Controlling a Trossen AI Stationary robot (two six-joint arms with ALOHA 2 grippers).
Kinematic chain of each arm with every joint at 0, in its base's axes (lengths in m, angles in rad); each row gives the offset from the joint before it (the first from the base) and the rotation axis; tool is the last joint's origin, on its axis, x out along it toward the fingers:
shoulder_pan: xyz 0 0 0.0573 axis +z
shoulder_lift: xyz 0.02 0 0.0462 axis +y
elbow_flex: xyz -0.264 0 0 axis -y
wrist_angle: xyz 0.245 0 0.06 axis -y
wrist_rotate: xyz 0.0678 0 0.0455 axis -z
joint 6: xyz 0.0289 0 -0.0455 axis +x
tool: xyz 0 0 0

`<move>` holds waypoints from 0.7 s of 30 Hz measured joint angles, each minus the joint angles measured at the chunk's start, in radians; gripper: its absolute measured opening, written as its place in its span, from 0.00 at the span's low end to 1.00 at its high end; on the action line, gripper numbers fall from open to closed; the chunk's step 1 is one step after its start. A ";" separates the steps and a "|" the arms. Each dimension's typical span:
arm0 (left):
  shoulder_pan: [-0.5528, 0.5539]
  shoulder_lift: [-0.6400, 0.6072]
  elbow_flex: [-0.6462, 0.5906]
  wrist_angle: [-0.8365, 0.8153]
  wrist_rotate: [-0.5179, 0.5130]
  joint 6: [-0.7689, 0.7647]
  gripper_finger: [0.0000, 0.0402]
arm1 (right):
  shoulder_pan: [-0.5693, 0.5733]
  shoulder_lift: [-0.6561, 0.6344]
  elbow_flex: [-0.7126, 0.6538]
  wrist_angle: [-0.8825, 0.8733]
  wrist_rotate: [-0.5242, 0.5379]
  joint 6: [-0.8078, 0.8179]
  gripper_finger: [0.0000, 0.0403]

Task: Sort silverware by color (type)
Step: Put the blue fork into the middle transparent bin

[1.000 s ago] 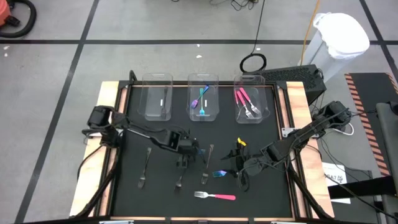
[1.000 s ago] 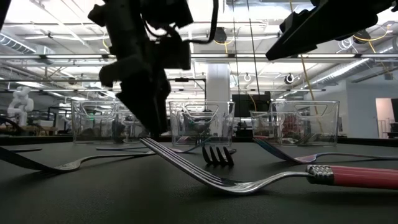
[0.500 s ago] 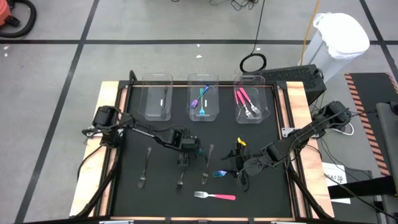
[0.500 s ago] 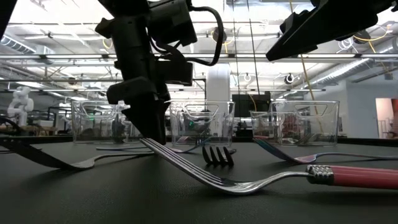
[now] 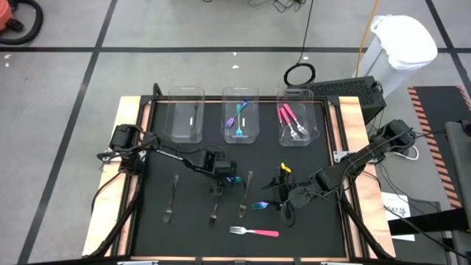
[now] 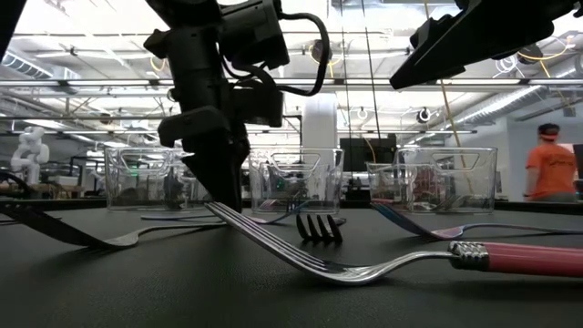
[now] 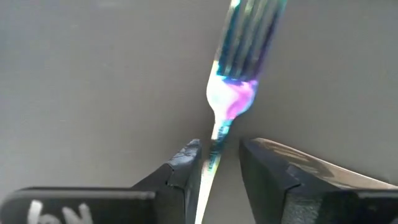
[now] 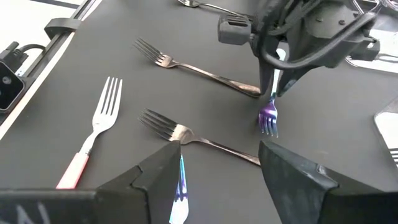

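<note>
An iridescent blue-purple fork (image 7: pixel 235 93) lies flat on the black mat with its tines toward the table's right (image 8: pixel 268 118). My left gripper (image 7: pixel 221 168) points steeply down over its neck at mid-table (image 5: pixel 218 184), open, one finger on each side. My right gripper (image 8: pixel 217 174) hovers open to the right (image 5: pixel 276 195), above a blue-handled fork (image 5: pixel 259 205) that lies on the mat. A pink-handled fork (image 5: pixel 257 232) lies near the front edge. Three dark forks (image 5: pixel 171 199) (image 5: pixel 213 210) (image 5: pixel 243 197) lie flat on the mat. My left gripper comes from above and stands astride the fork's neck (image 7: pixel 216 140), just behind the tines. One finger (image 7: pixel 186 165) sits against the neck. A gap shows between the neck and the other finger (image 7: pixel 267 168). The fork lies on the mat.
Three clear bins stand along the far edge: the left one (image 5: pixel 186 118), the middle one (image 5: pixel 241 121) with blue and purple forks, the right one (image 5: pixel 296 125) with pink forks. A person in orange (image 6: pixel 549 164) stands in the room behind.
My left gripper has sunk a little toward the mat and its fingers have drawn closer around the iridescent fork's neck. The fork has stayed on the mat. A person in orange has come into the low view at the right.
</note>
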 joint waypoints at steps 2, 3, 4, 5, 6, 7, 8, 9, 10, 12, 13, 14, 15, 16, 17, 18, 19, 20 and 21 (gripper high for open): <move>0.008 0.000 0.000 0.000 -0.003 0.000 0.27 | 0.000 0.000 0.000 0.000 0.000 0.000 0.53; 0.010 0.000 0.000 0.000 -0.004 0.001 0.26 | 0.000 0.000 0.000 0.000 0.000 0.000 0.53; 0.013 0.000 0.000 0.000 -0.004 0.001 0.26 | 0.000 0.000 0.000 0.000 0.000 0.000 0.53; 0.016 0.000 0.000 0.000 -0.004 0.003 0.25 | 0.000 0.000 0.000 0.000 0.000 0.002 0.53; 0.019 0.000 0.000 0.000 -0.004 0.003 0.25 | 0.000 0.000 0.000 0.000 0.000 0.002 0.53; 0.022 0.000 0.000 0.000 -0.004 0.006 0.24 | 0.000 0.000 0.000 0.000 0.000 0.002 0.53; 0.024 0.002 0.000 0.000 -0.004 0.012 0.24 | 0.000 0.000 0.000 0.000 0.000 0.002 0.53; 0.026 0.006 0.001 0.001 -0.004 0.019 0.23 | 0.000 0.000 0.000 0.000 0.000 0.002 0.53; 0.027 0.011 0.001 0.000 -0.004 0.020 0.23 | 0.000 0.000 0.000 0.000 -0.001 0.002 0.53; 0.028 0.023 0.003 -0.001 0.001 0.021 0.22 | 0.000 0.000 0.000 0.000 -0.001 0.003 0.53; 0.028 0.030 0.004 -0.001 0.001 0.022 0.22 | 0.000 0.000 0.000 0.000 -0.001 0.003 0.53; 0.028 0.034 0.006 -0.003 0.000 0.025 0.22 | 0.000 0.000 0.000 0.000 -0.001 0.003 0.53; 0.028 0.039 0.006 -0.004 -0.002 0.025 0.22 | 0.000 0.000 0.000 0.000 -0.001 0.003 0.53; 0.027 0.044 0.007 -0.004 -0.003 0.025 0.22 | 0.000 0.000 0.000 0.000 -0.001 0.003 0.53; 0.027 0.046 0.006 -0.004 -0.004 0.025 0.22 | 0.000 0.000 0.000 0.000 -0.001 0.003 0.53; 0.028 0.047 0.006 -0.004 -0.005 0.025 0.22 | 0.000 0.000 0.000 0.000 -0.001 0.003 0.53; 0.027 0.047 0.006 -0.004 -0.009 0.025 0.22 | 0.000 0.000 0.000 0.000 -0.001 0.003 0.53; 0.027 0.048 0.006 -0.004 -0.014 0.026 0.21 | 0.000 0.000 0.000 0.000 -0.001 0.003 0.53; 0.027 0.048 0.006 -0.004 -0.016 0.028 0.19 | 0.000 0.000 0.000 0.000 -0.001 0.003 0.53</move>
